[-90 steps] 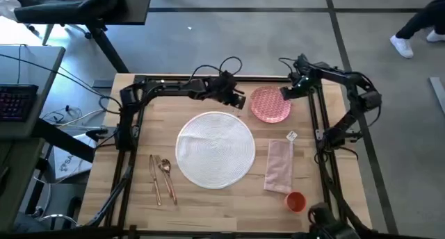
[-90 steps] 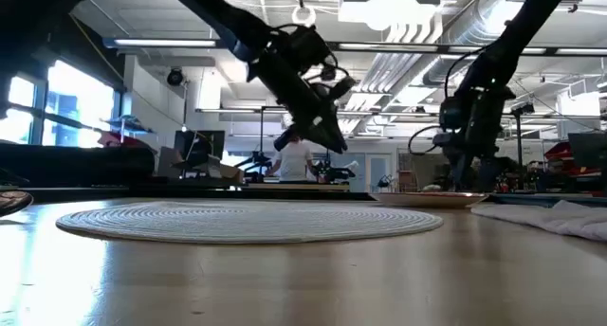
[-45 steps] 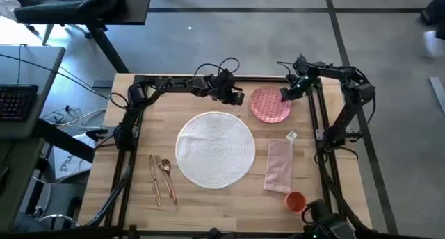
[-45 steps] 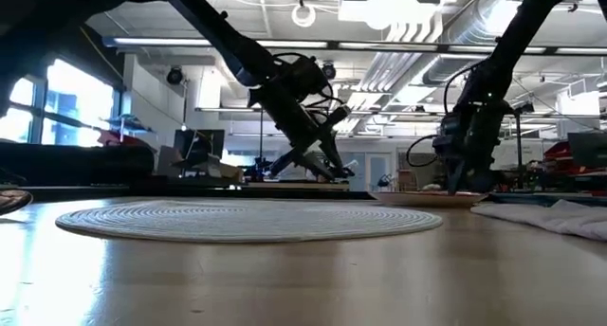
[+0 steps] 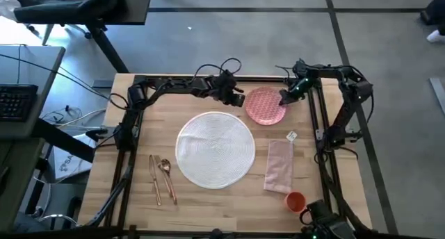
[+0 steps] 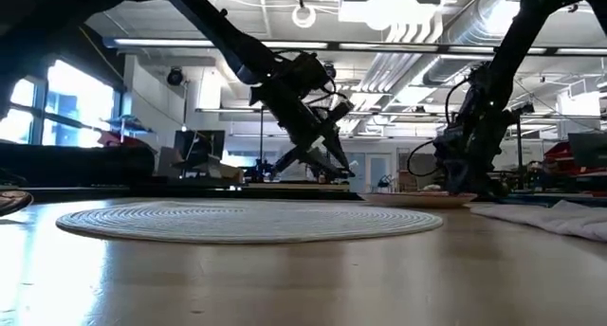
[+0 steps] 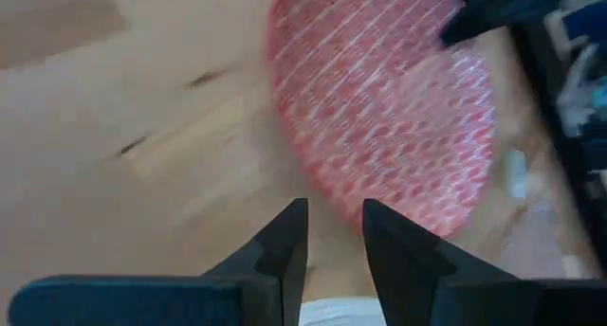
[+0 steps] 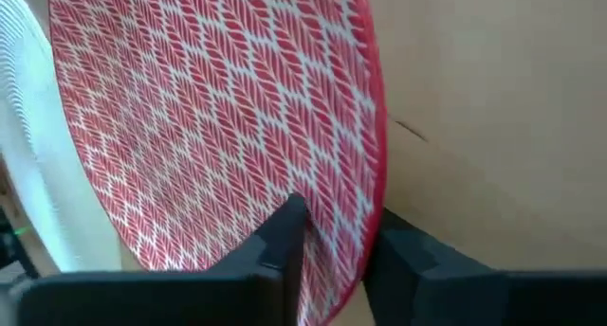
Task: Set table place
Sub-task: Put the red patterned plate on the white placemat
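Narrowly parted, the jaws of the right gripper (image 5: 284, 99) are pinching the rim of the 1 pink patterned plate (image 5: 265, 105); in the right wrist view the plate's edge (image 8: 372, 127) is sitting between the 2 dark fingers (image 8: 275, 241). That plate is lying flat on the table (image 5: 104, 190), close to the far edge and toward the far right corner. The left gripper (image 5: 238, 99) is hovering just beside the opposite side of the same plate, its 2 fingers (image 7: 285, 241) standing a narrow gap apart with nothing between them, the tips pointing at the plate's near rim (image 7: 379, 108).

1 large white round placemat (image 5: 215, 149) is sitting in the middle of the table, just clear of the pink plate. 1 pale pink napkin (image 5: 279, 167) is lying toward the right edge, with 1 small tag (image 5: 291, 136) on the wood just beyond its far end. 1 orange cup (image 5: 295, 201) is standing near the front right corner, just past the napkin's near end. Gold-coloured cutlery (image 5: 161, 176) is lying toward the left edge beside the white placemat; about 3 pieces are showing, though I cannot count them surely.

In the low view, both arms are reaching down at the far side, the white placemat (image 6: 247, 219) lying broad in front and the pink plate (image 6: 417, 199) low behind it.
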